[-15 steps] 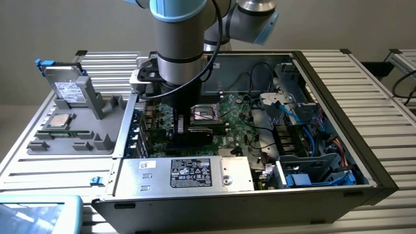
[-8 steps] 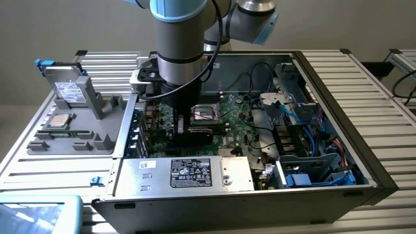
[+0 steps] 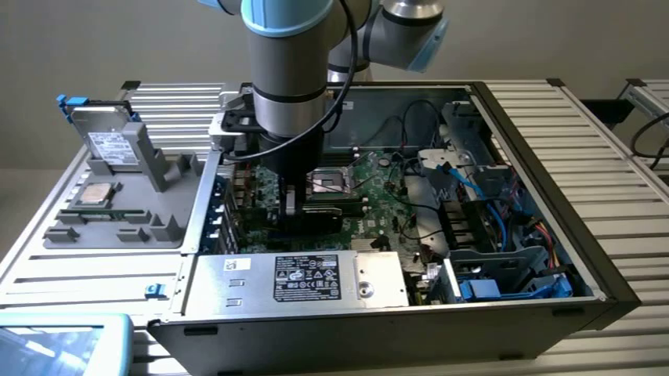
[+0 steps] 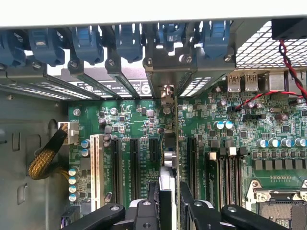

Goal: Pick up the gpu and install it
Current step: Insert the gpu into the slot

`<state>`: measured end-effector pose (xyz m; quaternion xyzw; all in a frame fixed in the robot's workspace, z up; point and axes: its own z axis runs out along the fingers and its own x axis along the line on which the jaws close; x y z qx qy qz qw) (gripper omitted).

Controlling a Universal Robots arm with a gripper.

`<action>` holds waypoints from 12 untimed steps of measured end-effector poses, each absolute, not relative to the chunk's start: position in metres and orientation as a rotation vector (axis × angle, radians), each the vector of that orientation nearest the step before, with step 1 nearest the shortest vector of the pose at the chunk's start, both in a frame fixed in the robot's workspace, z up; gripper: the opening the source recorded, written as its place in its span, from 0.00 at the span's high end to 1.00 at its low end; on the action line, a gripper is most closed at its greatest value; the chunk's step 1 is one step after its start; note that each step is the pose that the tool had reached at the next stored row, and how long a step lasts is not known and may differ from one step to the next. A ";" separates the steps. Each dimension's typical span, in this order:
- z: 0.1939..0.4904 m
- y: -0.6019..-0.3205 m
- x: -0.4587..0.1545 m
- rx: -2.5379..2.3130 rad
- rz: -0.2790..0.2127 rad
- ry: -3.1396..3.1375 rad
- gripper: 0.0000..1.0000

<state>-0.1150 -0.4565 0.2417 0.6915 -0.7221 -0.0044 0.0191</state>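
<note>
- Fingers are clamped on the gpu, which you see edge-on in the wrist view, standing upright between them.
- That card sits right over the motherboard, lined up among the long black expansion slots, with a white slot off to one side. Can't tell if it's actually seated or just hanging above.
- Its silver end bracket reaches up to the case's rear slot openings, under the row of blue retention clips.
- From the exterior view, the arm drops straight down into the open computer case, gripper low near the CPU socket.
- Power supply sits at the near edge of the case, blue cables toward the exterior view's right.
- Over on the exterior view's left, a grey tray holds a hard drive standing up, all on the slatted desk.
</note>
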 end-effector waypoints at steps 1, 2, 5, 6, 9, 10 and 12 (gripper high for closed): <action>0.242 -0.456 -0.115 2.146 -0.014 -2.241 0.72; 0.241 -0.456 -0.115 2.146 -0.014 -2.242 0.72; 0.241 -0.456 -0.115 2.146 -0.013 -2.241 0.72; 0.241 -0.456 -0.115 2.146 -0.013 -2.241 0.72; 0.241 -0.456 -0.115 2.145 -0.012 -2.241 0.72; 0.241 -0.456 -0.115 2.146 -0.012 -2.241 0.72; 0.240 -0.456 -0.115 2.146 -0.012 -2.241 0.72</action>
